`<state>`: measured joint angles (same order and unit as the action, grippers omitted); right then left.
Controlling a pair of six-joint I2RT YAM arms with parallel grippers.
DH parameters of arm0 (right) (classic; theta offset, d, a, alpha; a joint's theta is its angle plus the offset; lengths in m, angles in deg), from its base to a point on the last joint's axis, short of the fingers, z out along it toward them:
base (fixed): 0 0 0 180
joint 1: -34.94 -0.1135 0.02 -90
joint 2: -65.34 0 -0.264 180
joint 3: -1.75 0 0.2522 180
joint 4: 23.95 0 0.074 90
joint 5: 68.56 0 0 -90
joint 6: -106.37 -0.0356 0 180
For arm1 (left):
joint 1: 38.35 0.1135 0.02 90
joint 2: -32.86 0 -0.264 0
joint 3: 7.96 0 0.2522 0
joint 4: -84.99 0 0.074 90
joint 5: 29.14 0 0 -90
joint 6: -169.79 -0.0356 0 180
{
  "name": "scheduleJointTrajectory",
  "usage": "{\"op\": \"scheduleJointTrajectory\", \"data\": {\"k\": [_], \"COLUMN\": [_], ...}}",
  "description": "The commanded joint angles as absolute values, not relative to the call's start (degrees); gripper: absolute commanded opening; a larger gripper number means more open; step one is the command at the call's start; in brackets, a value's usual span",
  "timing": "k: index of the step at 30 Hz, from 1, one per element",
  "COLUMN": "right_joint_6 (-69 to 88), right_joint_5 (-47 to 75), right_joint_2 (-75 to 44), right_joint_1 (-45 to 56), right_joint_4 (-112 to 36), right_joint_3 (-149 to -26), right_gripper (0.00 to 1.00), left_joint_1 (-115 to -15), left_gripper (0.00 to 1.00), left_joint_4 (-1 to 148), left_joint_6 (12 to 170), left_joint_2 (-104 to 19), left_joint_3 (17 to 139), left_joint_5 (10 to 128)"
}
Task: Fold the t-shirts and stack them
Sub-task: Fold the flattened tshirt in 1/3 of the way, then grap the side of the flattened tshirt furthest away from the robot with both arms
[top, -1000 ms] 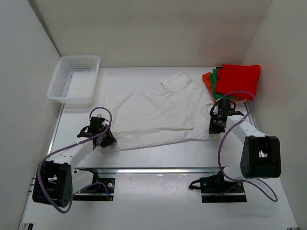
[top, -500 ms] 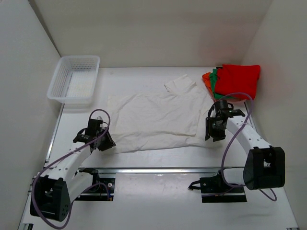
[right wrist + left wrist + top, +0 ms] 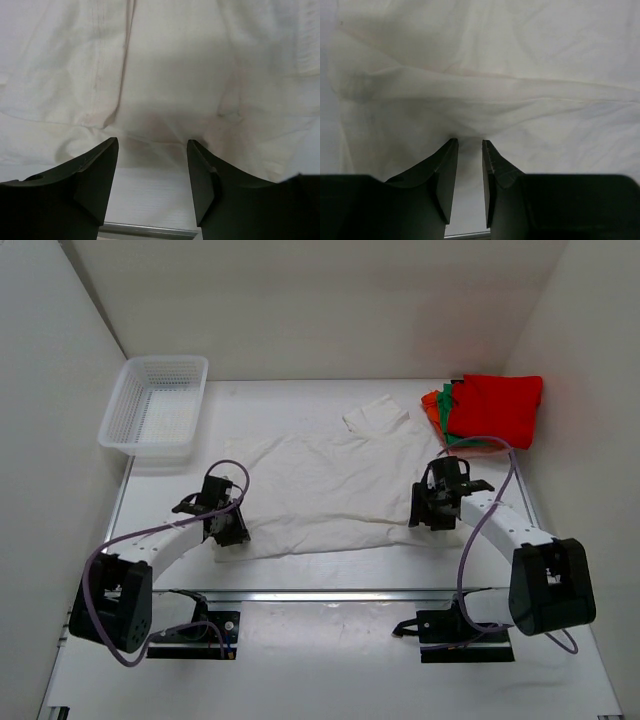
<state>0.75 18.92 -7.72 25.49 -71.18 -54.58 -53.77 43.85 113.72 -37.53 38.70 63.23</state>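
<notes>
The large white t-shirt [image 3: 320, 490] lies spread flat across the middle of the table, one sleeve [image 3: 375, 413] pointing to the back. Red [image 3: 500, 400], green [image 3: 448, 410] and orange [image 3: 432, 405] t-shirts sit folded in a pile at the back right. My left gripper [image 3: 232, 536] is at the white shirt's near left corner. In the left wrist view the left gripper [image 3: 468, 142] is open by a narrow gap, tips at the hem [image 3: 495, 75]. My right gripper [image 3: 420, 515] is at the near right corner. In its wrist view the right gripper [image 3: 152, 142] stands open, cloth [image 3: 165, 65] just beyond its tips.
A white mesh basket [image 3: 155, 405] stands at the back left. White walls close in the left, right and back. A metal rail [image 3: 330, 595] runs along the table's near edge, with bare table [image 3: 330, 565] between it and the shirt.
My right gripper opened, let go of the white shirt and moved left and nearer. The shirt's right side stayed about where it was. My left gripper stayed at the shirt's near left corner.
</notes>
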Motion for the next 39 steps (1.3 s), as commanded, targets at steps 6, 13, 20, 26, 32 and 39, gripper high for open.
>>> {"op": "scheduleJointTrajectory", "data": {"k": [6, 13, 20, 26, 32, 39], "right_joint_6": [-7.1, -7.2, -4.3, 2.4, 7.8, 12.1], "right_joint_5": [18.4, 14.0, 16.2, 16.6, 17.7, 19.3], "right_joint_2": [-7.8, 1.5, 1.4, -13.3, -32.6, -50.1], "right_joint_1": [19.6, 21.8, 20.7, 24.1, 25.2, 26.1], "right_joint_4": [-70.2, -77.4, -86.0, -81.5, -73.2, -65.1], "right_joint_3": [-48.2, -44.3, -63.0, -84.1, -101.5, -117.0], "right_gripper": [0.53, 0.53, 0.58, 0.71, 0.8, 0.85], "left_joint_1": [-49.6, -53.8, -49.3, -47.2, -44.2, -40.7], "left_gripper": [0.39, 0.37, 0.41, 0.44, 0.44, 0.47], "left_joint_4": [42.0, 39.4, 34.3, 36.7, 43.4, 50.7], "left_joint_6": [111.9, 114.6, 113.3, 109.1, 107.6, 106.2], "left_joint_2": [-31.6, -31.5, -22.2, -40.8, -57.6, -68.6], "left_joint_3": [33.4, 32.4, 45.6, 65.0, 73.9, 79.3], "left_joint_5": [60.9, 62.6, 67.2, 66.5, 63.4, 59.1]}}
